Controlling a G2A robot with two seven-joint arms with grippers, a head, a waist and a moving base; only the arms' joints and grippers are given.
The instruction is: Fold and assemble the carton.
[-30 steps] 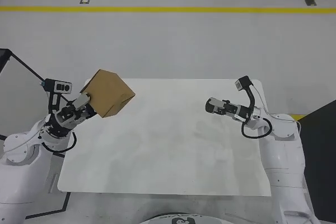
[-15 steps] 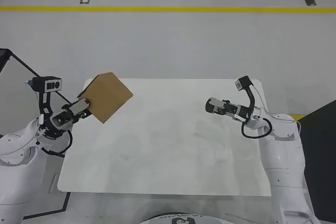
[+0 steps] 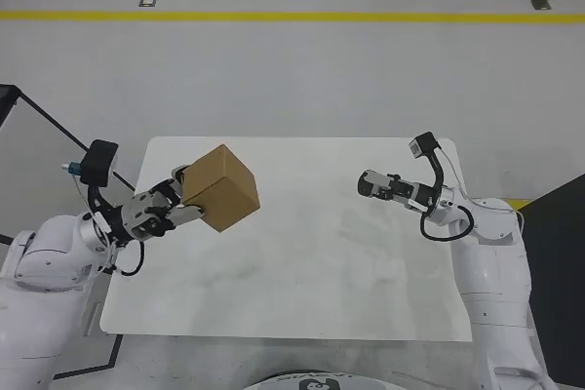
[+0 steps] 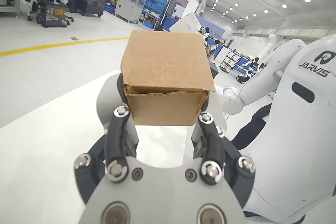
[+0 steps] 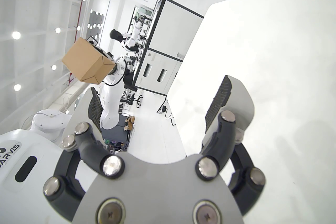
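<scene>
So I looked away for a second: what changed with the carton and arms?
The left gripper, shut on the carton, carried it from the table's far left corner inward over the table, turning it. The right gripper stayed open, unmoved.

The brown carton (image 3: 222,187) is closed up into a box and held tilted above the white table (image 3: 302,273), near its far left corner. The left pincer (image 3: 187,206) grips it at the lower left side, fingers on either side of the box. Well across the table, the right pincer (image 3: 364,183) hangs over the far right part, pointing toward the carton.
</scene>
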